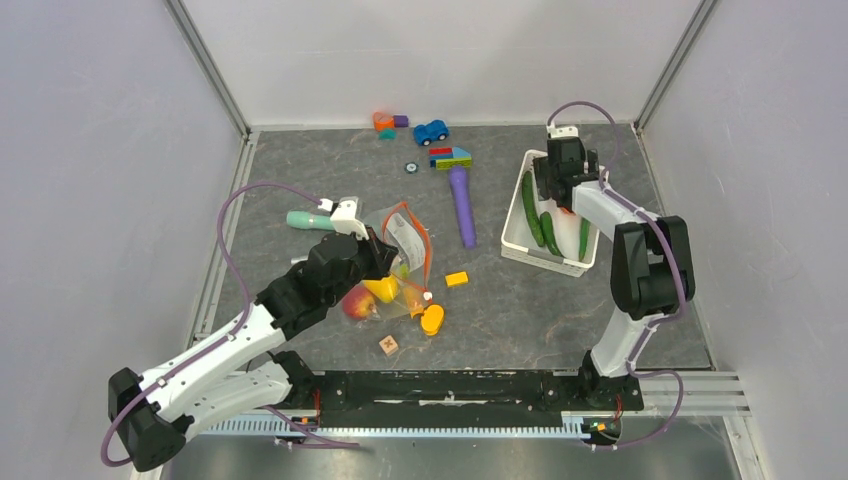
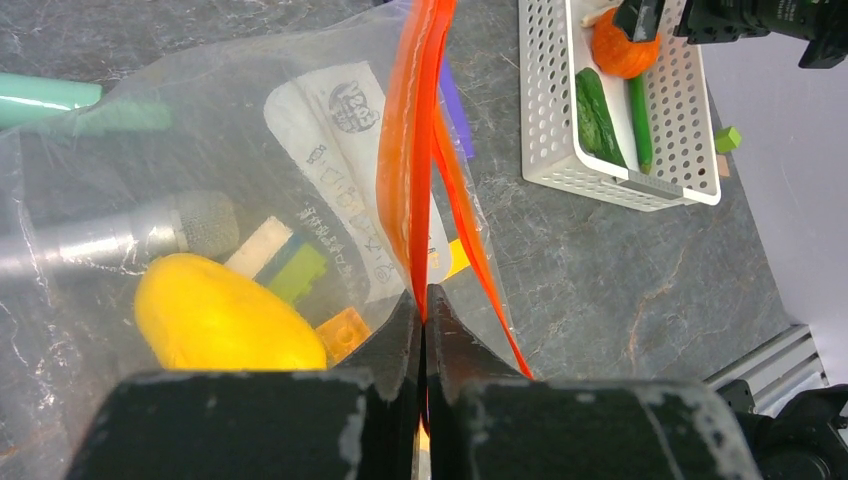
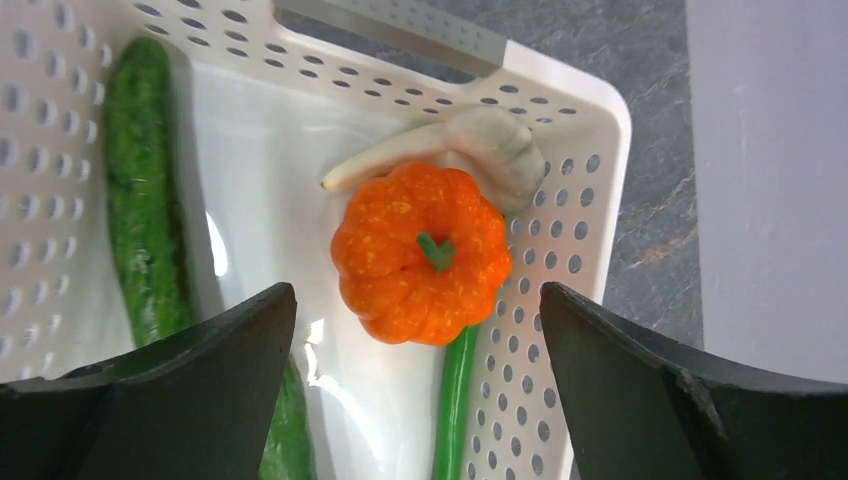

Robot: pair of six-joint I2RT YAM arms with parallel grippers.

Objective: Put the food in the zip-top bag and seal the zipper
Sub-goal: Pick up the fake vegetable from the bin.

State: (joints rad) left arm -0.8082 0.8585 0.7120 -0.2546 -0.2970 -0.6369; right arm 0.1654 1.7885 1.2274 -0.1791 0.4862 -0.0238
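Observation:
The clear zip-top bag (image 1: 402, 240) lies left of centre, with its orange-red zipper (image 2: 412, 150) standing up and its two strips parted. My left gripper (image 2: 425, 297) is shut on the middle of the zipper's left strip. A yellow squash (image 2: 220, 315) lies inside the bag, and a red fruit (image 1: 357, 303) lies at the bag's near edge. My right gripper (image 3: 418, 292) hangs open over the white basket (image 3: 590, 130). Below it sit an orange pumpkin (image 3: 420, 250), a white garlic-like piece (image 3: 480, 150), a cucumber (image 3: 145, 200) and a thin green bean (image 3: 455, 400).
A purple tool (image 1: 462, 205) lies between bag and basket, and a teal tool (image 1: 310, 220) lies left of the bag. A yellow block (image 1: 457, 279), an orange piece (image 1: 432, 320) and a wooden cube (image 1: 388, 345) lie near the bag. A blue car (image 1: 431, 131) and coloured blocks (image 1: 450, 157) sit at the back.

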